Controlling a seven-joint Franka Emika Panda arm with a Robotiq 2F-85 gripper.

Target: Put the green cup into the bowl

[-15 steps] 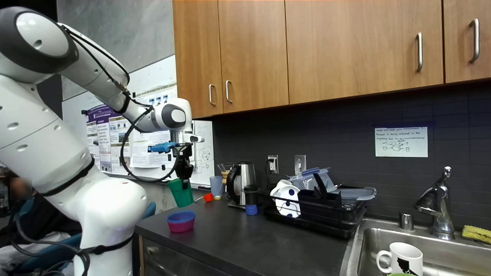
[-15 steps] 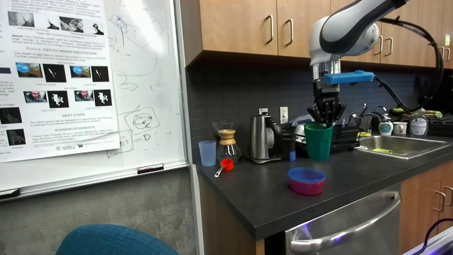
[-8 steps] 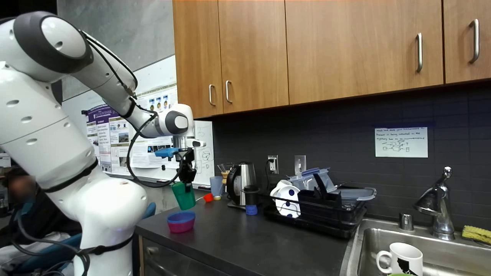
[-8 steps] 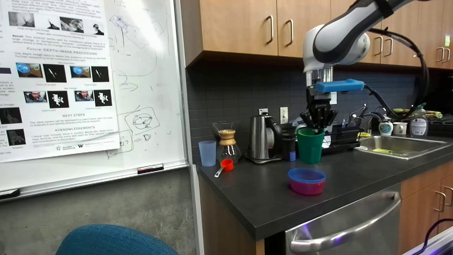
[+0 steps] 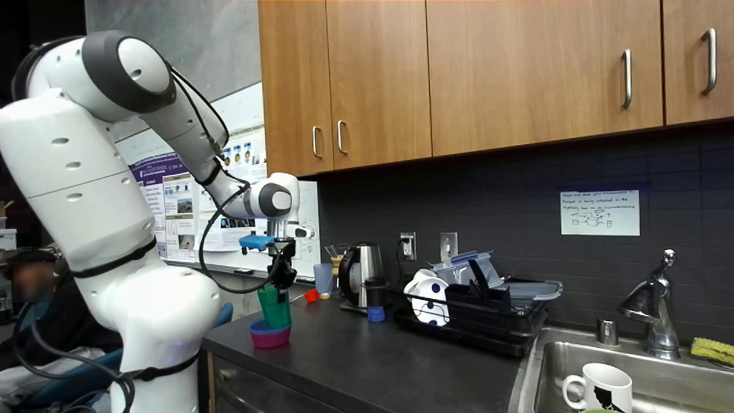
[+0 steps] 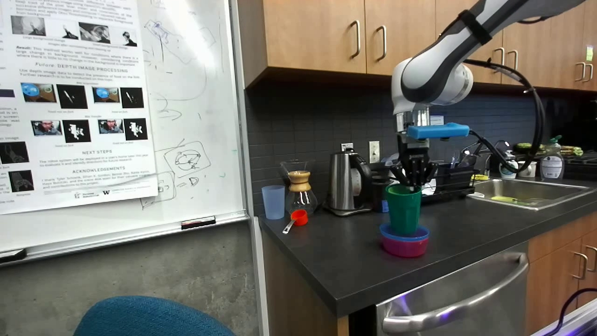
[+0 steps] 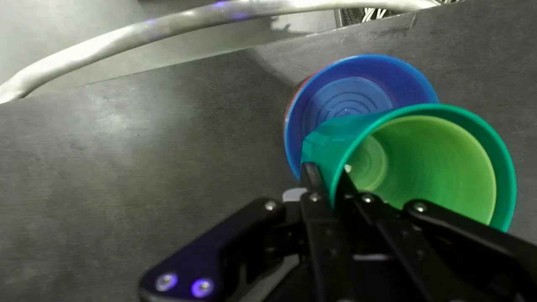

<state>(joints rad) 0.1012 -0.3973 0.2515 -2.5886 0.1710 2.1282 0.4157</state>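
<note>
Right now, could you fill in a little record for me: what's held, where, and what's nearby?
Held: green cup, slightly tilted
Holder: robot's end effector, closed on the cup's rim
Place: base at the opening of the bowl; contact unclear
Bowl: magenta outside, blue inside, on the counter
Nearby: kettle, red scoop, blue cup
Not yet done: letting go

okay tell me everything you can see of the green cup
The green cup looks like plastic: a tumbler with no visible handle, wider at its round rim, faceted outside and yellower green inside. It leans slightly, mouth up, its wall pinched at the rim by the end effector from inside and outside. Its lower end is over or just inside the bowl; I can't tell whether they touch.
</note>
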